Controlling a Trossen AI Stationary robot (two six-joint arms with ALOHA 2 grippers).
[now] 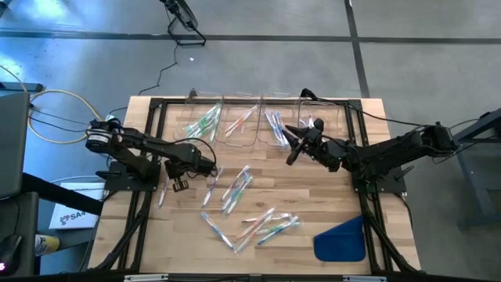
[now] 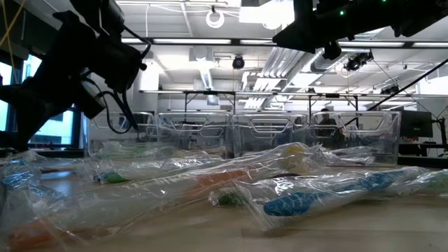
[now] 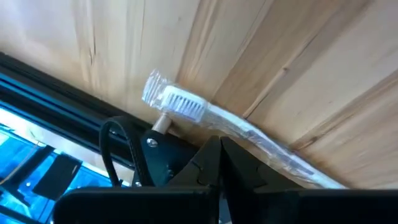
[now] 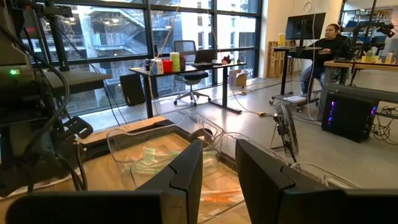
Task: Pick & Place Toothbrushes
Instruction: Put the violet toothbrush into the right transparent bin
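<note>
Nearest, a flat blue cloth-like piece [image 1: 340, 240] is seen at the wooden table [image 1: 313, 196]'s front right. Beyond it, thin clear-wrapped toothbrushes [image 1: 258, 223] with green, pink and blue colouring are scattered mid-table. The left gripper [image 1: 179, 184] is held low at the left, fingers together, above 1 wrapped white toothbrush [image 3: 186, 107]. Farther back, the right gripper [image 1: 292, 153] is raised, fingers [image 4: 180, 177] apart with nothing between them, before 4 clear plastic bins [image 1: 239, 121], where more brushes are seen.
</note>
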